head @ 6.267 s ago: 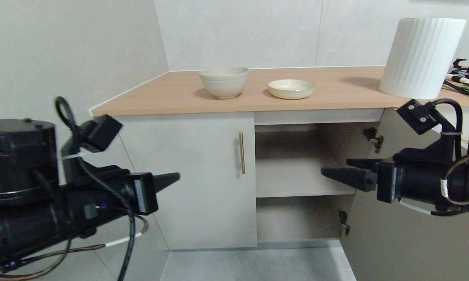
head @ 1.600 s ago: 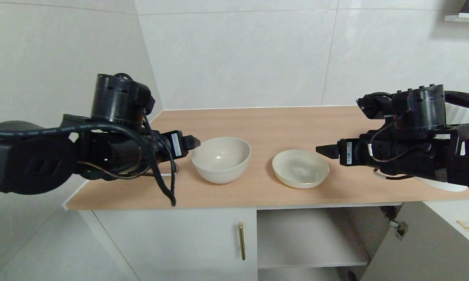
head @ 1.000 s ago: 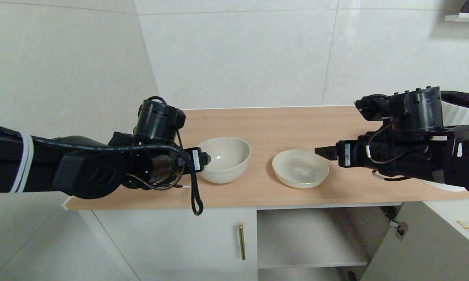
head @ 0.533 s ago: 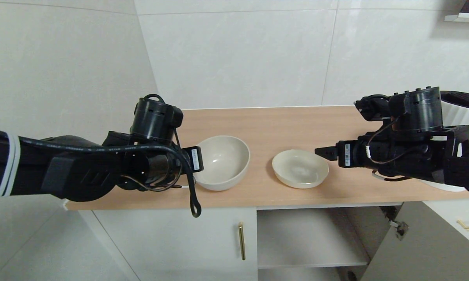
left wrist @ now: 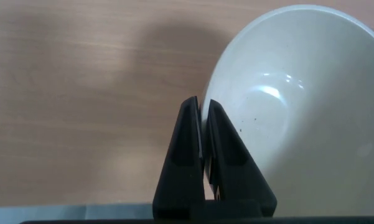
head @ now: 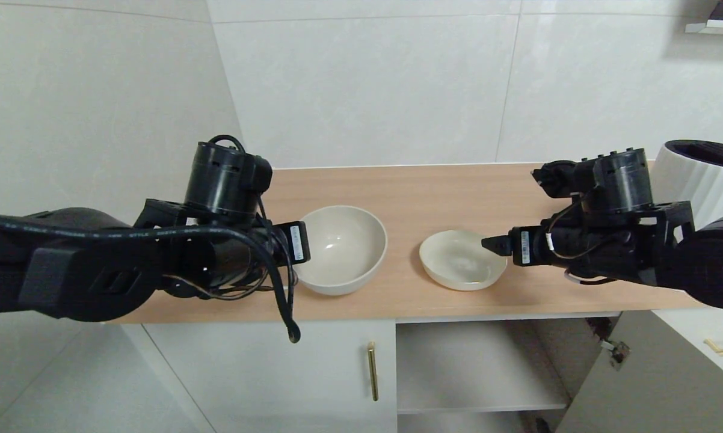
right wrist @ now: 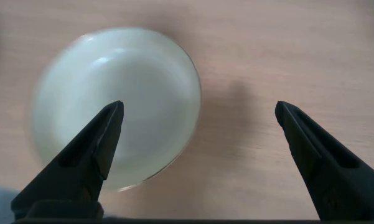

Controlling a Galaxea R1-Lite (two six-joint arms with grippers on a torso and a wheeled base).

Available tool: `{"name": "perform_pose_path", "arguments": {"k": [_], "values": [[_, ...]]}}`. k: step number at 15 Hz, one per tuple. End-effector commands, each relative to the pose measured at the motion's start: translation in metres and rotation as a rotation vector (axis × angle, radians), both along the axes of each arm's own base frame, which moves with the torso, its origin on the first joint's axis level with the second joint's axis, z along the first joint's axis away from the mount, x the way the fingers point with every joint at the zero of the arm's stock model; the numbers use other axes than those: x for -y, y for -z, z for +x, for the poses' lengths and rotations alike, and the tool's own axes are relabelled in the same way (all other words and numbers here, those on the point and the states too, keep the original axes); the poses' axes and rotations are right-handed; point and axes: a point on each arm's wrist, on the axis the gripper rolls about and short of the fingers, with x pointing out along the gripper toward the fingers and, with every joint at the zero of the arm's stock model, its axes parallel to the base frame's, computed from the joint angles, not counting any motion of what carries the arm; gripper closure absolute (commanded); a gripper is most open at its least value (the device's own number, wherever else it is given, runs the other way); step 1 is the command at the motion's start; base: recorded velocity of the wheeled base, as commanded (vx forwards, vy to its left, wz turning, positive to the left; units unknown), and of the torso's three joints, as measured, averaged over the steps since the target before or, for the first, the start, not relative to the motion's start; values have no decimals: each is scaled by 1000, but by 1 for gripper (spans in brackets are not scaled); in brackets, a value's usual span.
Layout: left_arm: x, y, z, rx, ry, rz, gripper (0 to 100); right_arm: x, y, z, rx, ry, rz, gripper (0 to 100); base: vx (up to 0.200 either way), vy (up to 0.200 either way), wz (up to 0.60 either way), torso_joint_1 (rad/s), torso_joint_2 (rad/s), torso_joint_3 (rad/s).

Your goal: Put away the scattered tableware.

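A deep cream bowl (head: 343,249) sits left of centre on the wooden counter (head: 409,198), tipped slightly. My left gripper (head: 306,240) is at its left side, shut on the bowl's rim; the left wrist view has the gripper (left wrist: 202,102) pinching the thin wall of the bowl (left wrist: 299,93). A shallow cream plate (head: 462,260) lies to the right of the bowl. My right gripper (head: 492,245) hovers at the plate's right edge, open. In the right wrist view the gripper (right wrist: 199,107) has its fingers spread wide above the plate (right wrist: 115,106), holding nothing.
A tall white ribbed container (head: 698,174) stands at the counter's right end. Below the counter, the cabinet's right compartment (head: 476,373) is open with a shelf inside, its door (head: 638,373) swung out. The left door with a brass handle (head: 372,370) is closed.
The left gripper closed on the bowl's rim and the bowl tipped and shifted slightly. The right gripper dropped lower and moved left to the plate's edge.
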Motion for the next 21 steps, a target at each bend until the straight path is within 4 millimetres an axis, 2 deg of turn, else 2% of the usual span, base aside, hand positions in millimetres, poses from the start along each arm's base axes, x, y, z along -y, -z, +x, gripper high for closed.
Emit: {"name": "perform_pose_path", "arguments": {"k": [1,3,8,9,15,17,19,21], "values": [[0,-12,-12,32,18,-17,100,-5,16,11,-39,9,-26,0,0,0,0,0,0,0],[-2,-18,-17,50,21,-28,100,-8,22,16,-50,15,-33,0,0,0,0,0,0,0],[-3,-19,-18,53,21,-30,100,-10,31,21,-71,16,-44,0,0,0,0,0,0,0],[-3,-19,-18,53,21,-30,100,-10,31,21,-72,16,-45,100,0,0,0,0,0,0],[-4,-22,-20,61,20,-36,100,-10,28,20,-67,19,-22,100,0,0,0,0,0,0],[-15,-27,-37,71,20,-42,100,-12,13,5,-47,8,39,100,0,0,0,0,0,0],[-28,-41,-61,111,45,-71,100,-7,2,-15,-54,-31,72,100,0,0,0,0,0,0],[-36,-44,-76,125,51,-80,100,2,-9,-38,-45,-74,104,100,0,0,0,0,0,0]]}}
